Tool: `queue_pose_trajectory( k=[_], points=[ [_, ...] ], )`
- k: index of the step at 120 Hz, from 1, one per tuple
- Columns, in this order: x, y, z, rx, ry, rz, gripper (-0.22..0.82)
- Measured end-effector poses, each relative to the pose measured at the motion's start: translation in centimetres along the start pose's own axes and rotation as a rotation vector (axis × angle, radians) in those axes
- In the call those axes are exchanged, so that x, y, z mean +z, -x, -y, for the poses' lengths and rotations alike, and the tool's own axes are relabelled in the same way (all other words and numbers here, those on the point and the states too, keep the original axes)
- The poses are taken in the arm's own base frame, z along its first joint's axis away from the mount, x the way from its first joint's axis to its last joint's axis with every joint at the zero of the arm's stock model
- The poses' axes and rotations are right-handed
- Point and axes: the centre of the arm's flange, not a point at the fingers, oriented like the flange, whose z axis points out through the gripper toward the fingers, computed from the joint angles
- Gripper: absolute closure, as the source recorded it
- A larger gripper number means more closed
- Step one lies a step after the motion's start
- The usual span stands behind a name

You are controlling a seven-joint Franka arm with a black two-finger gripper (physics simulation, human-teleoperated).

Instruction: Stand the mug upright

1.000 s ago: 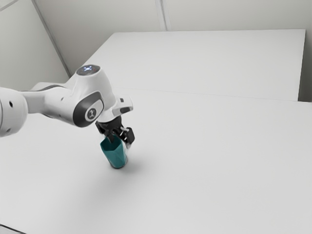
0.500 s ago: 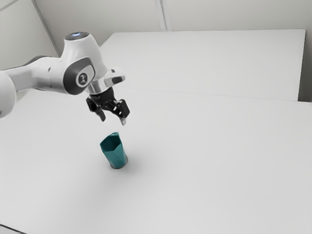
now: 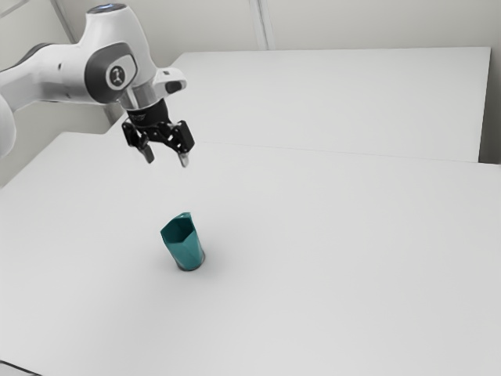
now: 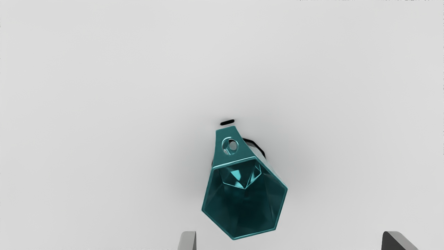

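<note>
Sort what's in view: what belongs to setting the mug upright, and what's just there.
For the job:
- teal mug
- open gripper, above the mug

Just there:
- white table under the mug
- dark line at the exterior view's lower left corner, unidentifiable

Toward eight o'clock from the exterior view's centre, the mug [image 3: 186, 251] is teal, its interior [image 4: 249, 211] deepening to near-black green with bright turquoise glints [image 4: 236, 174]. Its handle [image 4: 225, 158] is the same teal, and a thin black line [image 4: 256, 145] edges its base. Toward ten o'clock, the arm [image 3: 74, 74] is white with a dark grey band [image 3: 97, 74], a pale disc bearing a dark mark [image 3: 117, 76] and a blue-tinted cap [image 3: 106, 8]; the gripper [image 3: 167, 160] is black with grey fingertips [image 4: 187, 241]. The tabletop [image 3: 329, 266] is pale grey.
</note>
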Motion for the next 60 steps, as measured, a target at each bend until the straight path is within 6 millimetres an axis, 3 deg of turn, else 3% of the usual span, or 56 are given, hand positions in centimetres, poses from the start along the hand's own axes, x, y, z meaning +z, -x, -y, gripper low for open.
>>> queue_pose_trajectory(
  k=[30, 60],
  points=[
    [-3.3, -0.9, 0.7, -0.012, -0.006, 0.010, 0.02],
    [-6.7, -0.5, 1.3, -0.024, -0.012, 0.013, 0.02]
  ],
)
